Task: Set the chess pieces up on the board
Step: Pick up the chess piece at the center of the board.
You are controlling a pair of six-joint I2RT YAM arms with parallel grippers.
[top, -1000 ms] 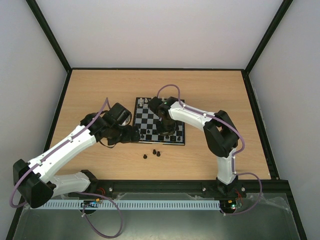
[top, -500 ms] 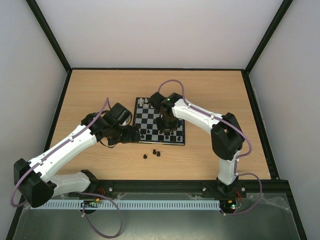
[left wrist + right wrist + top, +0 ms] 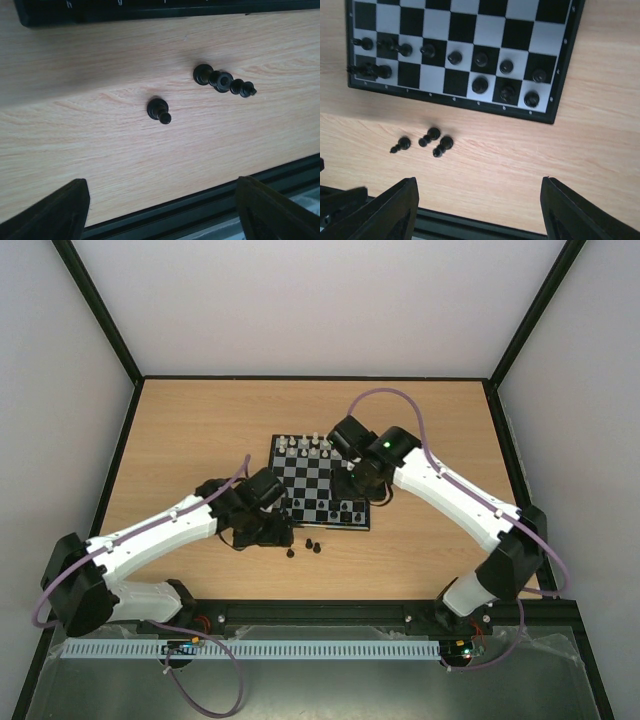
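The board (image 3: 320, 472) lies mid-table, with white chess pieces (image 3: 305, 445) along its far edge and black ones (image 3: 340, 512) in its two near rows. Three loose black pieces (image 3: 308, 545) lie on the wood just in front of it. My left gripper (image 3: 272, 533) hovers left of them, open and empty. In the left wrist view the gripper (image 3: 162, 210) sits above a single piece (image 3: 159, 110) and a touching pair (image 3: 222, 82). My right gripper (image 3: 365, 490) hangs over the board's near right corner, open. Seen from the right wrist, the right gripper (image 3: 480, 210) is empty above bare wood.
A black rail (image 3: 400, 612) runs along the table's near edge, in front of the loose pieces. The right wrist view shows the board (image 3: 490, 30) with black pieces (image 3: 481, 85) in its near rows and the three loose pieces (image 3: 430, 136) on the wood.
My right gripper has lifted off the board, swung right and opened. My left arm has moved toward the near side, next to the loose black pieces.
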